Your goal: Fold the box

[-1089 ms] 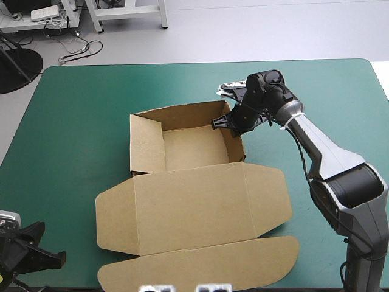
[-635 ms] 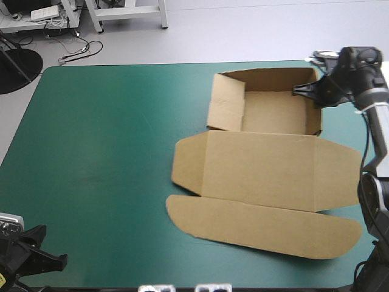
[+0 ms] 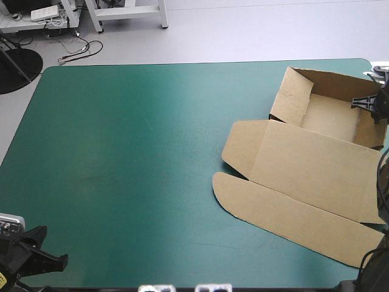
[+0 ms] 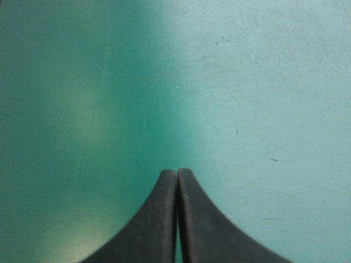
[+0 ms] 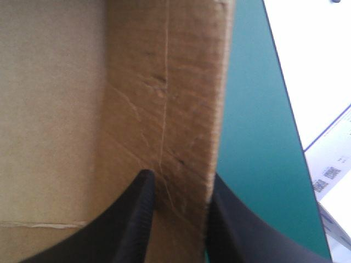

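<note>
high view, nearest first: left gripper (image 3: pixel 42 255) sits at the table's near-left corner, well apart from the work. left wrist view backs that up: its fingers (image 4: pixel 159 219) are pressed together into one point with nothing between them, only bare teal-green cover (image 4: pixel 258 82) ahead. next out, the box (image 3: pixel 292 158) lies in the table's far-right quarter. its rounded tuck flap (image 3: pixel 285 222) is closest to the robot and flat on the cover, then the lid panel (image 3: pixel 328 182), also flat, then the tray (image 3: pixel 331 115) with walls up by the far-right corner. the tray's left wall (image 3: pixel 293 97) stands but leans outward a bit. the box runs out of frame on the right, so can't tell if it overhangs the table edge. farthest: right gripper (image 3: pixel 371 102) at the tray's right wall. right wrist view shows it opening around that right wall (image 5: pixel 164 109), one finger inside the tray, the other outside over the cover, board between. my read: tray forming is mostly done, lid untouched, and the step in hand is the right arm handling the box by that wall. next move likely calls for getting the box somewhere both arms can reach and squaring up the leaning left wall. pulling hard on a single wall could untuck it.
</note>
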`<state>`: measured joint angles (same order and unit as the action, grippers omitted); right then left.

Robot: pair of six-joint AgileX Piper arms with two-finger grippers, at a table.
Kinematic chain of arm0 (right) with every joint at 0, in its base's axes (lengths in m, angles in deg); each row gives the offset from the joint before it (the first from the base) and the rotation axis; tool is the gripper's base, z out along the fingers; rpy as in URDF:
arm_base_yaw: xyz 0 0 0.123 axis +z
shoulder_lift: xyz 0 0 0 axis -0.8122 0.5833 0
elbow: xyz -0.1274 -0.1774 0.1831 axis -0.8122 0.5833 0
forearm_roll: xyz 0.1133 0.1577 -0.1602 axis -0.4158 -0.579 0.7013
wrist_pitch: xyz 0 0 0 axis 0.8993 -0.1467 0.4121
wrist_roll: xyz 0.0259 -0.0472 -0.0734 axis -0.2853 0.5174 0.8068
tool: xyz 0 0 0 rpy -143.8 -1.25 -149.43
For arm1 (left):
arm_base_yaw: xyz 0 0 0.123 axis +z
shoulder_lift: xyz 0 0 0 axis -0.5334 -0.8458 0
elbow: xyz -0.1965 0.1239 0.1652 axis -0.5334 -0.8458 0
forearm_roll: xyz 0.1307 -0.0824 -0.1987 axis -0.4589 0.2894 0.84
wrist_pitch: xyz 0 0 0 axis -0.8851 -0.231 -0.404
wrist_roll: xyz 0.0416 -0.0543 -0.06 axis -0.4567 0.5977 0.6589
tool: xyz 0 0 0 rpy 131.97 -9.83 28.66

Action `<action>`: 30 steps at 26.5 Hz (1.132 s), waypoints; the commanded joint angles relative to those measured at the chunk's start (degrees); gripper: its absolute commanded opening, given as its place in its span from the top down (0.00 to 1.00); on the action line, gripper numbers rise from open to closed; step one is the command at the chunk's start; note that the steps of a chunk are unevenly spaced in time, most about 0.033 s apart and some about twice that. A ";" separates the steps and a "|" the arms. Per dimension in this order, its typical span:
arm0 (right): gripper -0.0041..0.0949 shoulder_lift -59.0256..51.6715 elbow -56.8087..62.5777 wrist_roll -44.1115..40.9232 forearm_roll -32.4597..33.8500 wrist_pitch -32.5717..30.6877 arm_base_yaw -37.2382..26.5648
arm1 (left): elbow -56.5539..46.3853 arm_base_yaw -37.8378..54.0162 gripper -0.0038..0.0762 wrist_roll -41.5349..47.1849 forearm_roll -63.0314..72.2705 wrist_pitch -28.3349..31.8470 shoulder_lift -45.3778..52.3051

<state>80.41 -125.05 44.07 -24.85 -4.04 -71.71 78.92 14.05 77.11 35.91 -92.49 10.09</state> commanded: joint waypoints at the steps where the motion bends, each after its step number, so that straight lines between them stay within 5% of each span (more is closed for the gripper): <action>1: 0.51 -2.82 -1.67 0.78 -1.38 -0.32 -0.48 | 1.24 -0.35 0.96 0.49 -0.61 1.05 -0.97; 10: 0.51 -13.19 -1.67 0.78 -4.08 -0.32 -0.48 | 1.24 -0.35 0.96 0.24 -1.78 2.19 -0.97; 14: 0.53 -20.26 -0.37 3.22 -20.56 -0.32 -0.48 | 1.24 -0.35 0.96 0.34 -2.18 3.30 -0.97; 16: 0.65 -27.03 3.34 7.31 -27.57 -0.32 0.50 | 1.24 -0.35 0.96 0.47 -2.18 4.02 -0.97; 21: 0.98 -41.01 15.24 10.07 -21.84 -0.32 2.48 | 1.24 -0.35 0.96 0.75 -2.18 4.01 -0.97; 30: 0.97 -69.46 47.55 12.46 -22.40 7.31 2.48 | -0.42 -0.35 0.96 0.75 -2.17 4.60 -0.51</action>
<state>18.41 -85.14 55.41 -46.60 -2.41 -69.25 78.41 14.05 77.30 34.39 -91.81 10.14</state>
